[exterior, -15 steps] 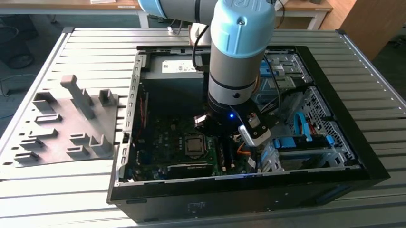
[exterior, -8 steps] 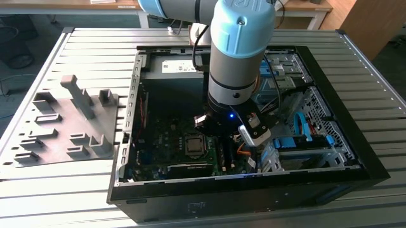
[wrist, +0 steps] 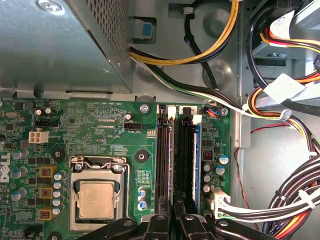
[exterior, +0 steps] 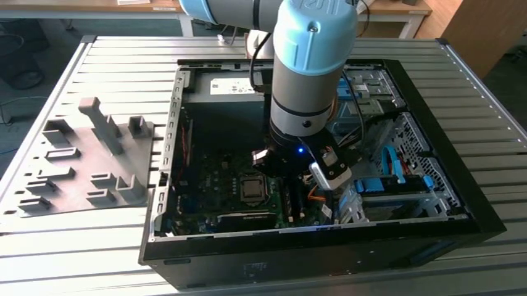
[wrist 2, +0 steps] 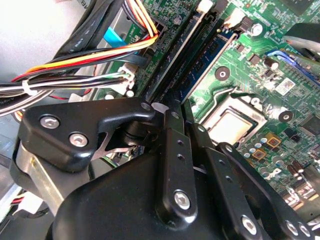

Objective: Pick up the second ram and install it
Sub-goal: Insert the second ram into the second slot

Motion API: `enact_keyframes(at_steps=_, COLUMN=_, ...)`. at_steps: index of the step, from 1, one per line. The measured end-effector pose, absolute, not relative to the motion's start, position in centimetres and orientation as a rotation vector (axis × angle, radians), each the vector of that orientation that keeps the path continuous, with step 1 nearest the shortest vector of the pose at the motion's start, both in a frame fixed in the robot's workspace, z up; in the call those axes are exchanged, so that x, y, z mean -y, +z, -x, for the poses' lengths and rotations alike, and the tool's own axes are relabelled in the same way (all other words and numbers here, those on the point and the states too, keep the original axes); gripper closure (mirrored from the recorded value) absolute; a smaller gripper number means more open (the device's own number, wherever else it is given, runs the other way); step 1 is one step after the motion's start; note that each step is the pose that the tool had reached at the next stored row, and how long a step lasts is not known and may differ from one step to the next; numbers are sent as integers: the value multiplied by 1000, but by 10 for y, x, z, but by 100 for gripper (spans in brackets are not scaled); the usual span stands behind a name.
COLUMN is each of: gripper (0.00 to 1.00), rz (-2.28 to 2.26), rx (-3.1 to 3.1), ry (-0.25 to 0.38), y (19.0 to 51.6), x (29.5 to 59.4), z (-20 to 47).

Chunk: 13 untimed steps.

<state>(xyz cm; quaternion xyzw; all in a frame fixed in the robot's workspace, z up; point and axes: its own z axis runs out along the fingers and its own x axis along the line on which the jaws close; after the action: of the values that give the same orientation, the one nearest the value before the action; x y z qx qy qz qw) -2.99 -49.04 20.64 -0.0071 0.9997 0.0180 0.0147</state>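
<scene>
The second ram, a dark blue strip, stands on edge in the outermost memory slot of the green motherboard, on the side towards the cables. In the second wrist view the second ram runs away from the fingertips. A darker memory strip sits in a slot closer to the processor. My gripper is low inside the open computer case, over one end of the memory slots, between the two strips. Its fingers look shut, with nothing visible between them. The black linkages hide the slot ends beneath.
The processor in its socket lies beside the slots. The metal power supply stands past the slots' far ends. Thick cable bundles crowd the blue strip's side. A grey moulded fixture rests on the slatted table at the exterior view's left.
</scene>
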Motion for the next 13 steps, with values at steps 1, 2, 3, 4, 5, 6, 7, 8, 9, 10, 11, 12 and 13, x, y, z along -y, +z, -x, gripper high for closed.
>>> enact_keyframes(at_steps=1, gripper=86, rz=22, rx=-3112, ry=55, y=206, x=490, z=30)
enact_keyframes(at_steps=2, gripper=86, rz=22, rx=-3112, ry=54, y=206, x=490, z=30)
enact_keyframes(at_steps=3, gripper=86, rz=22, rx=-3112, ry=53, y=206, x=490, z=30)
enact_keyframes(at_steps=4, gripper=86, rz=22, rx=-3112, ry=53, y=206, x=490, z=30)
enact_keyframes(at_steps=5, gripper=86, rz=22, rx=-3112, ry=52, y=206, x=490, z=30)
enact_keyframes(at_steps=6, gripper=86, rz=22, rx=-3112, ry=52, y=206, x=490, z=30)
enact_keyframes(at_steps=7, gripper=86, rz=22, rx=-3111, ry=53, y=206, x=490, z=30)
enact_keyframes(at_steps=8, gripper=79, rz=22, rx=-3112, ry=52, y=206, x=490, z=30)
enact_keyframes(at_steps=9, gripper=79, rz=22, rx=-3112, ry=51, y=206, x=490, z=30)
enact_keyframes(at_steps=10, gripper=79, rz=22, rx=-3112, ry=50, y=206, x=490, z=30)
enact_keyframes(at_steps=11, gripper=73, rz=22, rx=-3112, ry=50, y=206, x=490, z=30)
enact_keyframes(at_steps=12, gripper=73, rz=22, rx=-3112, ry=50, y=206, x=490, z=30)
enact_keyframes(at_steps=13, gripper=73, rz=22, rx=-3112, ry=49, y=207, x=490, z=30)
